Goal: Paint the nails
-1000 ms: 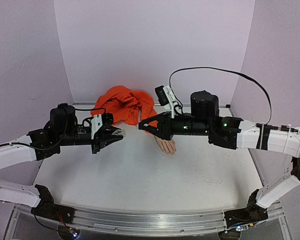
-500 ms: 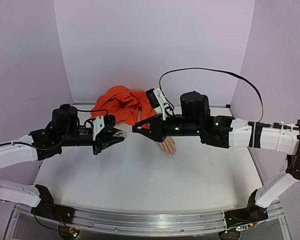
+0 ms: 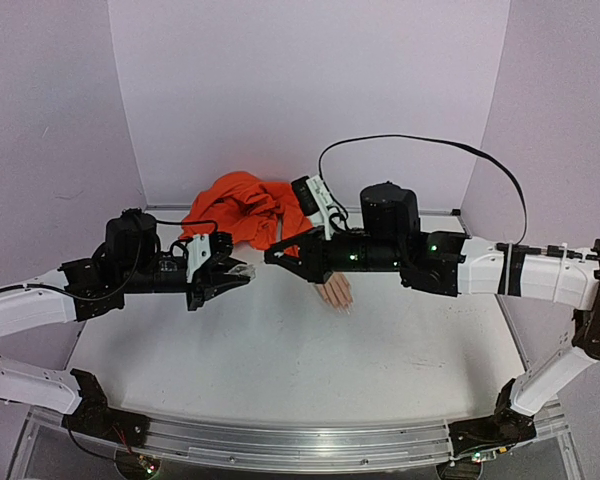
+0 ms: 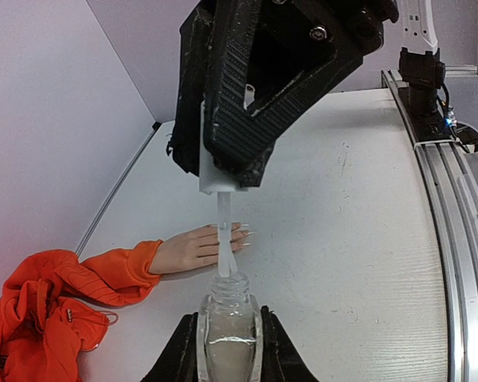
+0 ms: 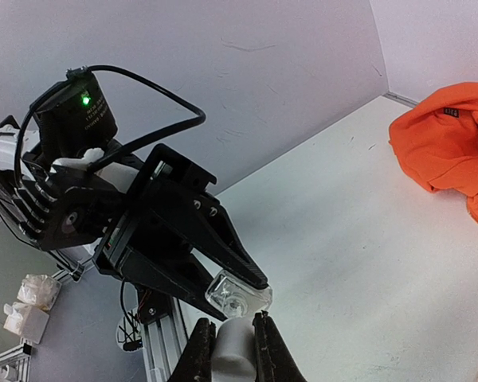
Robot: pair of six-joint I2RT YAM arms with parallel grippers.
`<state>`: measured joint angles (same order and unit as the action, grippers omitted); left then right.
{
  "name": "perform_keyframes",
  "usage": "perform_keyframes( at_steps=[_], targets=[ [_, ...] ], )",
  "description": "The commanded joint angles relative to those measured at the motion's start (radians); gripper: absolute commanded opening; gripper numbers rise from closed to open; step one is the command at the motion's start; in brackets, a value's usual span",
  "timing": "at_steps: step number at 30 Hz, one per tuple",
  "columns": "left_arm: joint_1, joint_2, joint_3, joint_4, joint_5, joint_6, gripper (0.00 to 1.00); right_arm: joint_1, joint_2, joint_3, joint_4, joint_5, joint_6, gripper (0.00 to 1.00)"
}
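Worktop [image 3: 280, 370]: orange sleeve [image 3: 242, 212] is bunched at the far edge, left of centre. The mannequin hand [image 3: 334, 291] sticks out of it and lies flat, fingers toward the near edge, so the nails face up.

Both arms meet in the air over the far half, not touching it. Left hand [image 4: 229, 354] is clamped on the bottle [image 4: 229, 338], mouth facing the right hand [image 4: 221, 171]: a fixed target. Right hand is clamped on the white cap [image 4: 219, 185], with the brush stem [image 4: 223, 227] in line with the neck and its tip at the mouth.

Looks like the brush-loading step; can't tell if it's going in or out.

Nails [image 4: 243, 235] are pale and well apart from the brush, too small to tell if coated. They're tiny targets, and I'd expect drip risk on the carry over.
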<state>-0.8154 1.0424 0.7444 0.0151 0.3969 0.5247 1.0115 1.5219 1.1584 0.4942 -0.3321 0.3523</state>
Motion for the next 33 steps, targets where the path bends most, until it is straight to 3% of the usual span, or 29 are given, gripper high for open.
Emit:
perform_keyframes(
  at_steps=[1,20,27,33],
  targets=[
    [-0.008,-0.001,0.016,0.026,0.001,0.009,0.00,0.006,-0.004,0.043,0.046,0.001,-0.009,0.00],
    [-0.013,0.001,0.017,0.023,-0.003,0.012,0.00,0.021,0.042,0.068,0.053,-0.020,-0.010,0.00],
    [-0.017,-0.006,0.014,0.023,-0.020,0.017,0.00,0.030,-0.029,0.018,0.073,0.083,-0.024,0.00],
    [-0.019,-0.004,0.017,0.022,-0.023,0.018,0.00,0.031,-0.062,-0.008,0.075,0.066,-0.021,0.00]
  ],
)
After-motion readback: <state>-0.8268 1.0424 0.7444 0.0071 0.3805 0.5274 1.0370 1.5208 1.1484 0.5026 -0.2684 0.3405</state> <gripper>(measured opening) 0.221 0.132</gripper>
